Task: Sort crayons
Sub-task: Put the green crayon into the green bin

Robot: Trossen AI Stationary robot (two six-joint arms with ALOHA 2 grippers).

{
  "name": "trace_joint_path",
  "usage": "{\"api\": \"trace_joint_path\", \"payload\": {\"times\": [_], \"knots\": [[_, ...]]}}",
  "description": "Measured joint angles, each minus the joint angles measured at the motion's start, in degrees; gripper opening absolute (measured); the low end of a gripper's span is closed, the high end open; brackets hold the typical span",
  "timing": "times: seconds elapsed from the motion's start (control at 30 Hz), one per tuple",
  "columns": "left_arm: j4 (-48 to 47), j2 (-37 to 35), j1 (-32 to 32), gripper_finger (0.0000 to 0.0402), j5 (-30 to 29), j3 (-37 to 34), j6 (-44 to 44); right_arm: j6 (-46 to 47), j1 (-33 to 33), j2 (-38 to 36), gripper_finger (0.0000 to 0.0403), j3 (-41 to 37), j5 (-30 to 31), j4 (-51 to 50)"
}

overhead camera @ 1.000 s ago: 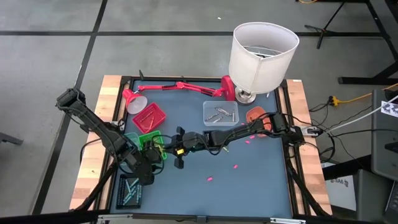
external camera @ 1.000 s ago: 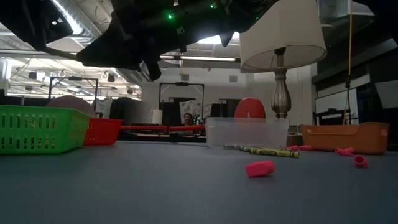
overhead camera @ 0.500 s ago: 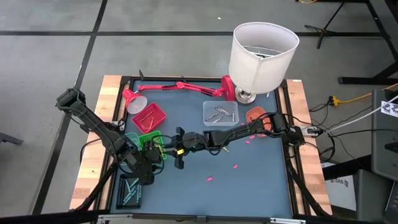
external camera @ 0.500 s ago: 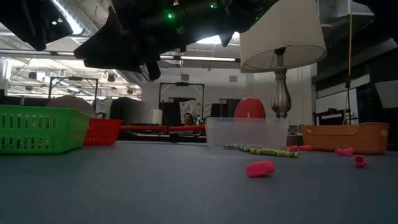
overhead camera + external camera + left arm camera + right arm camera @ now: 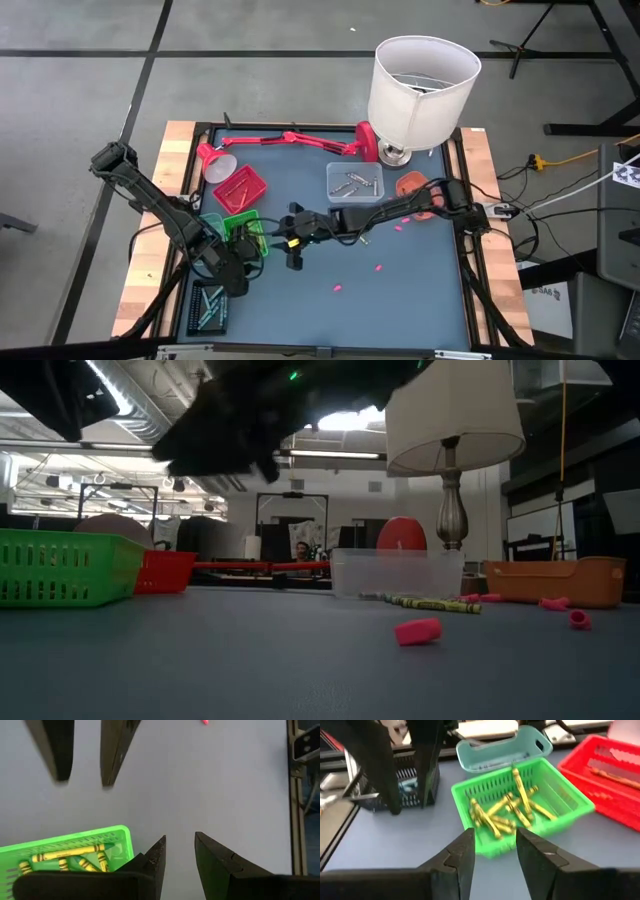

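Note:
Several yellow crayons [image 5: 507, 810] lie in the green tray [image 5: 570, 802], which also shows as the green tray [image 5: 240, 226] left of the table's middle. My right gripper [image 5: 495, 845] is open and holds nothing, just off the tray's right side, and shows as the right gripper [image 5: 272, 240]. My left gripper [image 5: 180, 855] is open and holds nothing by the tray's near corner [image 5: 122, 837], and shows as the left gripper [image 5: 248, 258]. One yellow-green crayon [image 5: 435, 603] lies flat on the table.
A red tray [image 5: 240, 187], a clear tray [image 5: 355, 182] of grey crayons, an orange tray [image 5: 412, 185] and a black tray [image 5: 207, 305] stand around. A white lamp [image 5: 420, 90] and a red desk lamp [image 5: 290, 140] are at the far edge. Pink bits [image 5: 337, 288] lie loose.
My right gripper has tipped its fingers up a little beside the green tray, staying close to where it was. The left arm has kept still.

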Motion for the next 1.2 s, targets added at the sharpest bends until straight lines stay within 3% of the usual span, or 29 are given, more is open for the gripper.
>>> {"api": "trace_joint_path", "payload": {"times": [0.27,0.47,0.8,1.0,1.2], "knots": [[2.24,0.01,0.29,0.0087,-6.19,0.02,0.37,-1.43,0.11,-8.0,0.0142,0.02,0.11,-20.97],[9.72,0.01,2.9,0.0087,-7.39,0.02,8.14,-1.2,0.15,-11.83,0.0142,0.02,1.1,-33.8],[19.71,0.0,10.92,0.0087,-7.26,0.02,21.85,3.32,5.18,-14.6,0.0142,-0.28,14.37,-54.03],[22.93,0.52,16.53,0.0087,-3.17,0.03,25.55,7.31,6.58,-16.72,0.0142,-6.22,14.87,-56.16],[25.68,4.95,20.56,0.0087,0.54,0.04,27.22,14.76,6.47,-21.16,0.0142,-18.46,14.0,-51.45]]}}
